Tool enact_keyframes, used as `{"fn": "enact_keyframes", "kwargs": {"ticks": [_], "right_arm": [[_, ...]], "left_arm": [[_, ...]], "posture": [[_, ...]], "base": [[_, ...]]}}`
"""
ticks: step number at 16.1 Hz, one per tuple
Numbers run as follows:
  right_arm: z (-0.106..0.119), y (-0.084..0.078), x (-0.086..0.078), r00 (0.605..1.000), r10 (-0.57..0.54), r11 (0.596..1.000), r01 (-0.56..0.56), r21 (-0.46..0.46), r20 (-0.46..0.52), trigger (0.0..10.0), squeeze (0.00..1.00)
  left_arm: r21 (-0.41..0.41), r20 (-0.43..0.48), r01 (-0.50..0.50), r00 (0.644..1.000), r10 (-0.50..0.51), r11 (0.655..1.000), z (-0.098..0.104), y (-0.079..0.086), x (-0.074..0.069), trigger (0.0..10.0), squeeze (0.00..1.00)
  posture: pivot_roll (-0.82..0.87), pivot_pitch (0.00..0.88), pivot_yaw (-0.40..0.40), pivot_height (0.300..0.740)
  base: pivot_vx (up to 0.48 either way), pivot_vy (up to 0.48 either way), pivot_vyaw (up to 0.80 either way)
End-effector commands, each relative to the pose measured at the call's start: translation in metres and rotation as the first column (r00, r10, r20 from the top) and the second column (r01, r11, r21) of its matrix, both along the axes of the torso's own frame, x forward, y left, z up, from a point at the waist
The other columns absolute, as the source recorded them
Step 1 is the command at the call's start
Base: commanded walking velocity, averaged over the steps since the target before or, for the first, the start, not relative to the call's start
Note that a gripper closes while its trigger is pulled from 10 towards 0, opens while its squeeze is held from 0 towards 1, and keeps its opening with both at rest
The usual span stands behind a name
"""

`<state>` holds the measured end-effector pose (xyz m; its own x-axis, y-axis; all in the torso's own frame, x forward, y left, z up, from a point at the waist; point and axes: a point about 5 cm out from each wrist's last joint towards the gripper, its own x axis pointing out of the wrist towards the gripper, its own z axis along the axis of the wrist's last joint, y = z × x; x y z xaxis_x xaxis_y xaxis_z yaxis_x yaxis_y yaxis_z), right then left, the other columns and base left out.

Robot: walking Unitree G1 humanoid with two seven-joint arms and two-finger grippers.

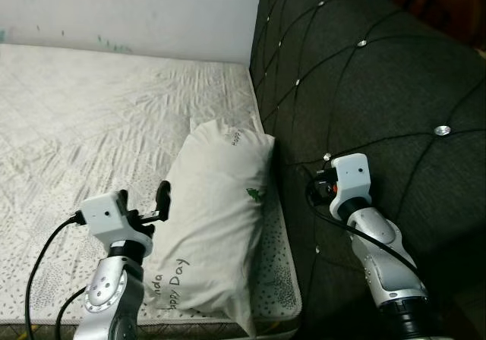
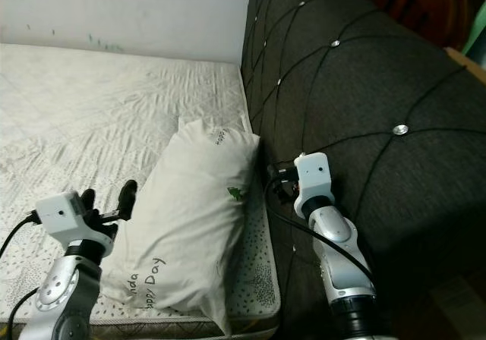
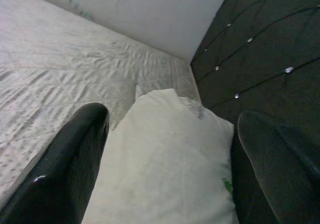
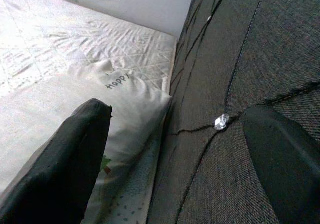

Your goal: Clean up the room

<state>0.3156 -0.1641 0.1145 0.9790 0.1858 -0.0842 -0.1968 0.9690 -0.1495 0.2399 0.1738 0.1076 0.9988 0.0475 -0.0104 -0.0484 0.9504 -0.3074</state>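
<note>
You had the pillow lying on the bed, at its right edge, right beside the headboard. Headboard stood along the bed's right side; wall ran behind the bed at the far end. Left end effector sat over the bed just left of the pillow's near half. Right end effector was right of the pillow, near the seam between pillow and headboard.

Soft, even indoor light, no glare. The white quilted mattress and white printed pillow read bright; the dark tufted fabric headboard stays dim, its studs glinting. Wrist views show blurred black fingers at the lower left and lower right.
</note>
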Motion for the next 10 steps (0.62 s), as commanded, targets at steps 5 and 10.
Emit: {"fn": "enact_keyframes", "kwargs": {"ticks": [5,10], "right_arm": [[0.004,-0.001,0.001,1.000,0.002,1.000,-0.002,0.003,-0.003,10.0,0.00],[-0.002,0.008,-0.010,0.997,0.062,0.997,-0.061,0.036,-0.041,10.0,0.00]], "left_arm": [[0.008,0.004,0.006,1.000,-0.006,1.000,0.005,-0.002,-0.001,10.0,0.00],[0.025,-0.013,0.006,1.000,-0.006,1.000,0.002,0.003,-0.010,10.0,0.00]], "posture": [[-0.01,0.078,-0.107,0.740],[-0.01,0.100,-0.104,0.740]], "base": [[0.000,0.000,0.00],[0.000,0.000,0.00]]}}
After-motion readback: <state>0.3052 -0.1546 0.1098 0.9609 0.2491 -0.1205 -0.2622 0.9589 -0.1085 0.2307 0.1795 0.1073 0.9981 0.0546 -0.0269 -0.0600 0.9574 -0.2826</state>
